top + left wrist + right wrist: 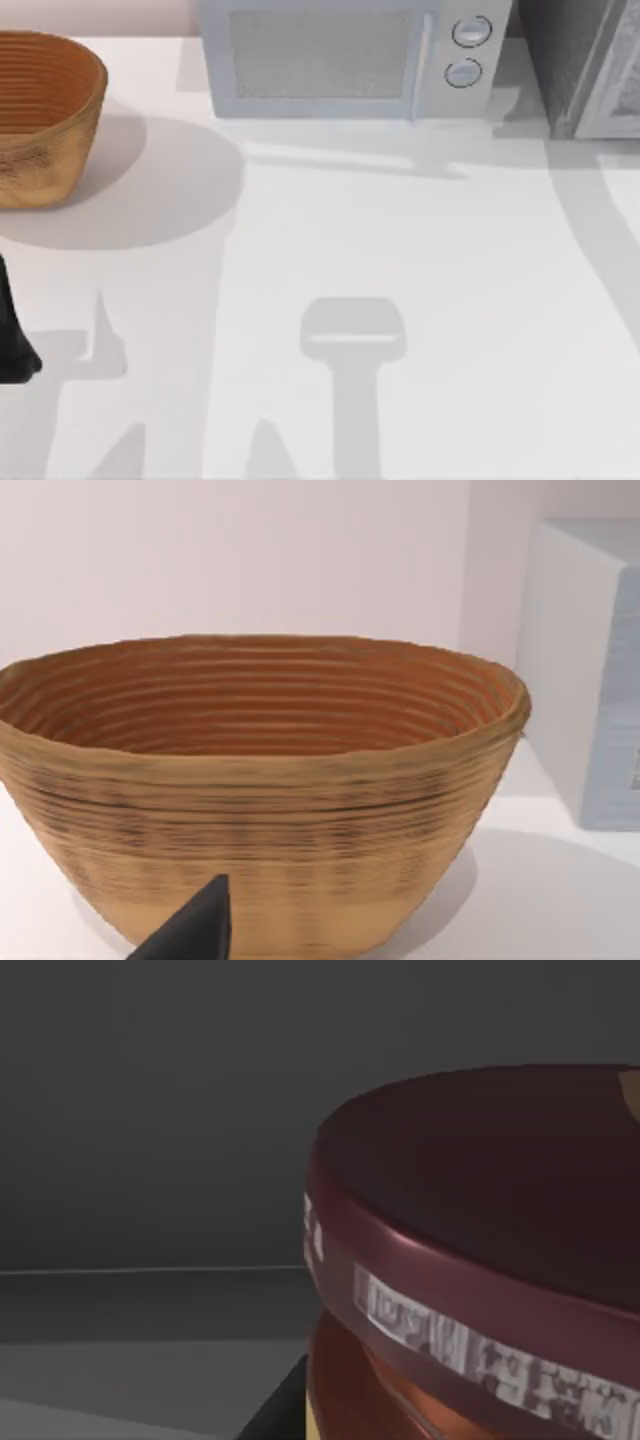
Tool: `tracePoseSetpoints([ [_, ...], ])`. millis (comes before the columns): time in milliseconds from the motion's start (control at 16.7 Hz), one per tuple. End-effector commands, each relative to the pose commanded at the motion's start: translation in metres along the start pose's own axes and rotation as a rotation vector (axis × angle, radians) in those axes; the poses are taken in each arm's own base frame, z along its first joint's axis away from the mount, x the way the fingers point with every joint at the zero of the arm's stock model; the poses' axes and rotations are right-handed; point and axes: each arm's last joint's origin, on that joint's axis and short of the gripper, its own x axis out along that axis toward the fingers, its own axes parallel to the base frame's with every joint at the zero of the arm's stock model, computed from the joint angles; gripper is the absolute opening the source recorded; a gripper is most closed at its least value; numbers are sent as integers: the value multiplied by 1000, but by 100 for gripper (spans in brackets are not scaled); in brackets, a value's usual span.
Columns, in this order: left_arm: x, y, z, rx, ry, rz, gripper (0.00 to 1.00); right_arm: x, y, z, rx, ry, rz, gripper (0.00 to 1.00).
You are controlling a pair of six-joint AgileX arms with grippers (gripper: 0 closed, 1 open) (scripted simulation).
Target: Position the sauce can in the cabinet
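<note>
The sauce can (480,1260) looms very close in the right wrist view, with its dark maroon lid over an orange body. My right gripper (280,1415) is shut on it, one dark finger lying against the can's side. Dark grey walls and a grey floor surround the can. The cabinet (585,65), dark speckled grey with a paler framed panel, stands at the table's far right corner. My left gripper (190,935) is parked at the table's left edge, in front of the basket.
A woven brown basket (40,115) sits at the far left and shows large in the left wrist view as the basket (260,780). A pale microwave (350,60) with two round knobs stands at the back centre, left of the cabinet.
</note>
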Motion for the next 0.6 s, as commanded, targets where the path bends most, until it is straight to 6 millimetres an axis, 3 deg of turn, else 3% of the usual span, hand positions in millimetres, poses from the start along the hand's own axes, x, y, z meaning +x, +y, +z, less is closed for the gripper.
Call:
tracePoseSetpoints([
  [180,0,0,0,0,0,0,100,11,4,2,-22,16,2,0],
  [600,0,0,0,0,0,0,100,15,3,1,-19,17,-1,0],
])
